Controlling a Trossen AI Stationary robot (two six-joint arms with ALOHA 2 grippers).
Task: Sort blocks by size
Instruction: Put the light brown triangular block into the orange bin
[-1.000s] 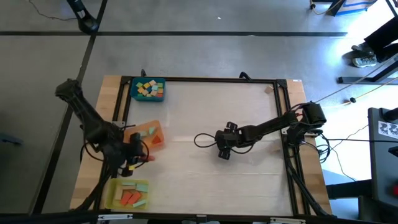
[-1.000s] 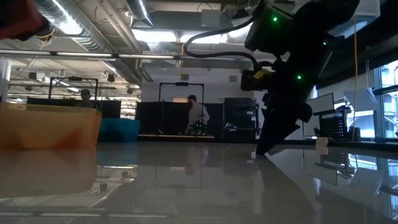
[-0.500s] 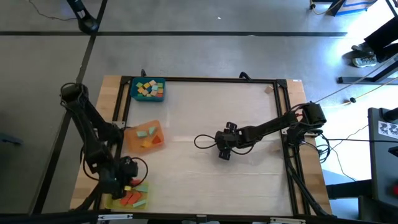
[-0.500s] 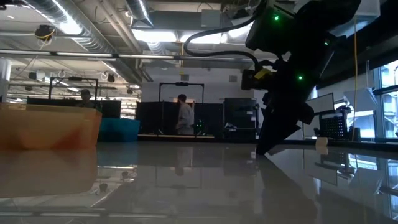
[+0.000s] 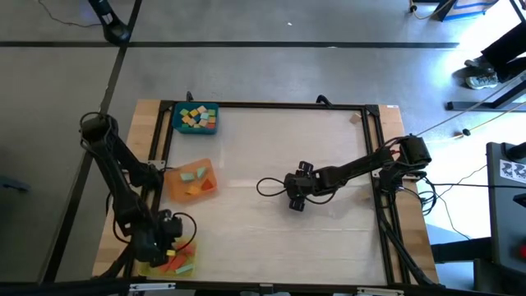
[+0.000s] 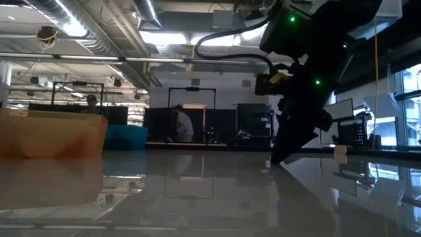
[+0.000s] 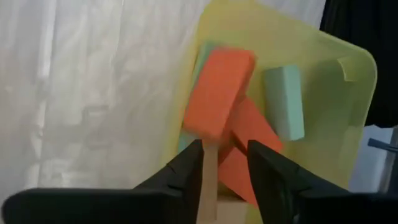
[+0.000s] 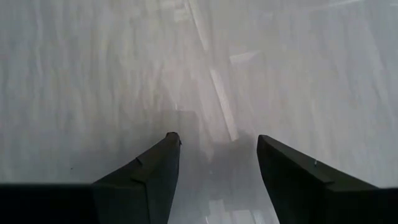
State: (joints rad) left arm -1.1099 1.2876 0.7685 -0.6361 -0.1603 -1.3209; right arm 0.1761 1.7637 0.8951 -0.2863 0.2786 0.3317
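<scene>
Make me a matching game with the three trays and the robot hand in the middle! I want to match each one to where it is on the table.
Things:
1. blue tray
2. orange tray
3. yellow tray
4. right gripper

Places (high view):
A. under the left gripper, at the table's near left corner
B. over bare table near the middle, holding nothing
C. at the far left corner, full of small blocks
D. on the left side, between the other two trays

Right pairs: 1-C, 2-D, 3-A, 4-B
</scene>
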